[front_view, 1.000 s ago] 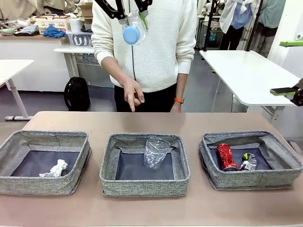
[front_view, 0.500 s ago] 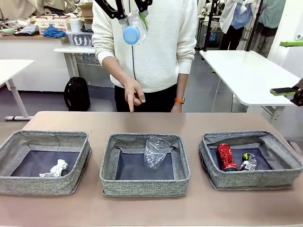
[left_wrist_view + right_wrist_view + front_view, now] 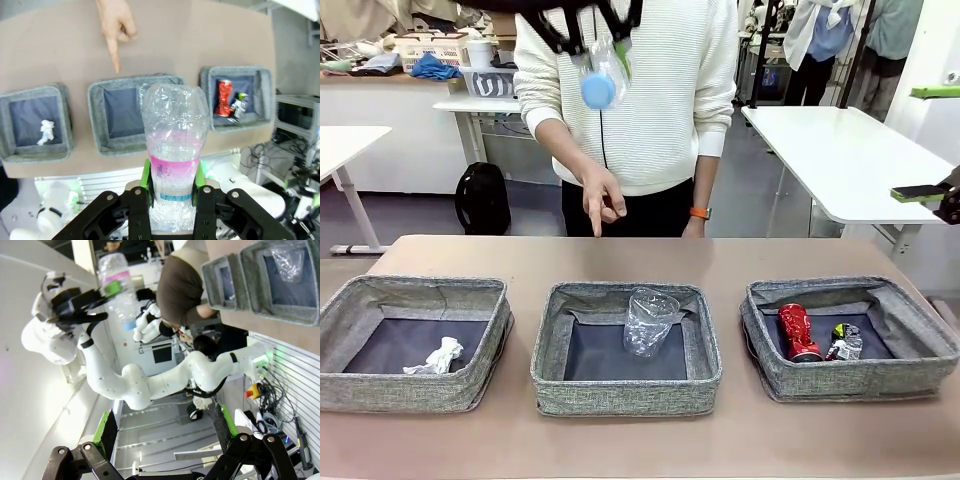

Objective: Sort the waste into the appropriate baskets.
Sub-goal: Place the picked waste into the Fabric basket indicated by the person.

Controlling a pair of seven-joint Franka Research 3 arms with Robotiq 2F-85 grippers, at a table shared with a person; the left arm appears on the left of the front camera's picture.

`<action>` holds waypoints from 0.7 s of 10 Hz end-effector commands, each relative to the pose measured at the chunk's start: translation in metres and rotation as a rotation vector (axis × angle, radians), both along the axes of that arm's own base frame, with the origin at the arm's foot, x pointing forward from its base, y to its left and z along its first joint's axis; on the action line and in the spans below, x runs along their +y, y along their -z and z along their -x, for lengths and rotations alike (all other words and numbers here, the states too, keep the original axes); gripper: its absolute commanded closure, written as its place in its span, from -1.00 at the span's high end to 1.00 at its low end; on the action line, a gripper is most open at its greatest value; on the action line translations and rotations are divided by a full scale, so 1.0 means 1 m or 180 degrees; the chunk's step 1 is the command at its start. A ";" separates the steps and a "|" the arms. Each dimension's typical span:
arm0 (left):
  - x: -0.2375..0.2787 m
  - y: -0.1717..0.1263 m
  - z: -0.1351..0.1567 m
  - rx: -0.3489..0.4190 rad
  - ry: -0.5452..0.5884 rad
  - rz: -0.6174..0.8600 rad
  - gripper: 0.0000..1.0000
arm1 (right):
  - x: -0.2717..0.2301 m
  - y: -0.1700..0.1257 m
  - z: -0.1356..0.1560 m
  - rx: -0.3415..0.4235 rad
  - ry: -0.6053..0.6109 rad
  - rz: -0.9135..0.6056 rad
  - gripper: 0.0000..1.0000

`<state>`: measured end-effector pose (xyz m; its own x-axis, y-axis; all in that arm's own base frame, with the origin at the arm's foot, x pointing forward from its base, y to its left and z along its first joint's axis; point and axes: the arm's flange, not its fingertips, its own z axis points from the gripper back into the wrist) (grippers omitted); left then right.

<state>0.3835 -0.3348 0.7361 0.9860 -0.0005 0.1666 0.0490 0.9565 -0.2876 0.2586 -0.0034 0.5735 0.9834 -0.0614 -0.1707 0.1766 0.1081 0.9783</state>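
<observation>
High above the table my left gripper [image 3: 592,28] is shut on a clear plastic bottle [image 3: 601,66] with a blue cap; up close the bottle [image 3: 174,135] stands between the green pads [image 3: 145,178]. Directly below lies the middle basket [image 3: 625,395] with a clear plastic cup in it. A white paper wad [image 3: 438,356] rests in the left basket [image 3: 410,392]. The right basket [image 3: 860,378] holds a red can [image 3: 797,332] and a small clear plastic bottle with a dark label. My right gripper [image 3: 928,142] is open at the right edge, away from the baskets.
The person stands at the far side, one hand [image 3: 600,200] pointing a finger down toward the middle basket [image 3: 125,145]. White tables [image 3: 840,150] stand behind on the right. Bare brown tabletop [image 3: 640,255] lies between the baskets and the person.
The left gripper has tilted slightly with the bottle, so its blue cap sits a little lower and looks smaller. The baskets, their contents and the right gripper are unchanged.
</observation>
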 end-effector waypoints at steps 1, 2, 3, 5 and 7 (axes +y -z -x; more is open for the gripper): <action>0.006 0.093 0.000 -0.0157 -0.0029 -0.0075 -0.30 | 0.002 -0.005 -0.001 -0.0048 -0.0003 -0.0070 1.00; 0.002 0.140 -0.001 -0.0132 -0.0039 -0.0043 -0.30 | 0.002 -0.005 -0.001 -0.0048 -0.0003 -0.0070 1.00; -0.006 0.175 -0.004 -0.0098 -0.0065 0.0043 -0.30 | 0.002 -0.005 -0.001 -0.0048 -0.0003 -0.0070 1.00; -0.020 0.228 -0.002 -0.0145 -0.0196 -0.0275 -0.30 | 0.002 -0.005 -0.001 -0.0048 -0.0003 -0.0070 1.00; -0.029 0.246 0.008 -0.0047 -0.0099 -0.0334 -0.30 | 0.002 -0.005 -0.001 -0.0048 -0.0003 -0.0070 1.00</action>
